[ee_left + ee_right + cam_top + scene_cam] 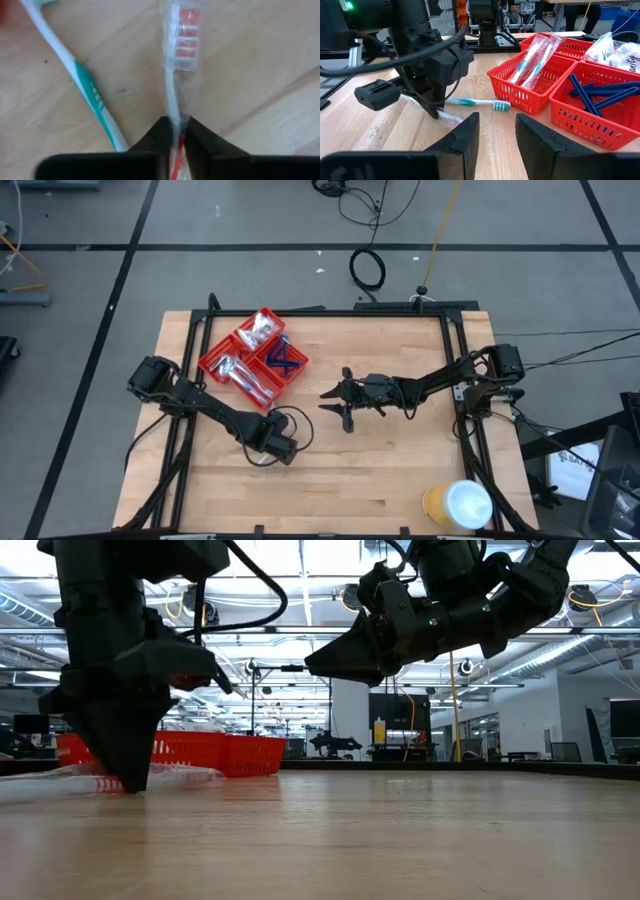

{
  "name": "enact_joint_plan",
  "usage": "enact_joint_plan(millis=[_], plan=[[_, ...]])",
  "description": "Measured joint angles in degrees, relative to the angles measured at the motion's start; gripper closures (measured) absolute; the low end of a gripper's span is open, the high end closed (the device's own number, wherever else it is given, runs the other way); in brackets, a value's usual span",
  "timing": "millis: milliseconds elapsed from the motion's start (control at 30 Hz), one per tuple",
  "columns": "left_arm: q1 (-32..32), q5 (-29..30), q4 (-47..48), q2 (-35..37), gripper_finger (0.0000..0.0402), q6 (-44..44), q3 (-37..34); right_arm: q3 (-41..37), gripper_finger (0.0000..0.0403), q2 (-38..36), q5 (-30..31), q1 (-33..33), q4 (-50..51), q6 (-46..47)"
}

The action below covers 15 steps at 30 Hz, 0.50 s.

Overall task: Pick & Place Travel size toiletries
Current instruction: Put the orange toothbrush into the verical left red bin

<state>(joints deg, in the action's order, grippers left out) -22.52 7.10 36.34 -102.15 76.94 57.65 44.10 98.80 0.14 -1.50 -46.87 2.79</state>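
Note:
A toothbrush with red-and-white bristles, sealed in a clear wrapper [186, 42], lies flat on the wooden table. My left gripper [176, 124] stands over it near the table's middle [280, 448], pointing down and shut on it. A bare teal-and-white toothbrush [90, 92] lies beside it on the wood [476, 103]. My right gripper [496, 125] hovers open above the table's centre [328, 400], raised clear [325, 662], facing the left gripper. The red tray [255, 360] holds wrapped toothbrushes [532, 62], dark blue sticks [600, 95] and white packets [617, 50]. My left gripper pinches the wrapped toothbrush between its two fingers on the handle [172, 112], a little below the head. The fingers come from above, pointing down [125, 775], and stand across the handle. The toothbrush lies on the table, its wrapper [60, 780] spread along the wood.
A large yellow roll with a white top [457, 505] stands near the table's near right corner. The red tray sits toward the far left. A black frame rail [460, 380] runs along the table's sides. Bare wood [380, 470] lies between the grippers and the near edge.

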Motion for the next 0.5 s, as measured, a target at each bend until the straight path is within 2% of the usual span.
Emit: enact_joint_plan(millis=[100,267,400,500], plan=[[0.00,0.30,-0.85,0.04,0.0390,-2.80,0.02,0.00,0.0287,0.00,0.00,0.00,0.01,0.00],[0.00,2.06,-6.31,1.45,0.0380,-8.63,-0.11,0.00,0.0287,0.00,0.00,0.00,0.02,0.00],[-0.54,8.39,-12.67,5.82,0.0394,-15.86,-0.11,0.00,0.0287,0.00,0.00,0.00,0.10,0.00],[-1.55,15.77,-14.61,10.09,0.0387,-21.83,-0.10,0.00,0.0287,0.00,0.00,0.00,0.42,0.00]])
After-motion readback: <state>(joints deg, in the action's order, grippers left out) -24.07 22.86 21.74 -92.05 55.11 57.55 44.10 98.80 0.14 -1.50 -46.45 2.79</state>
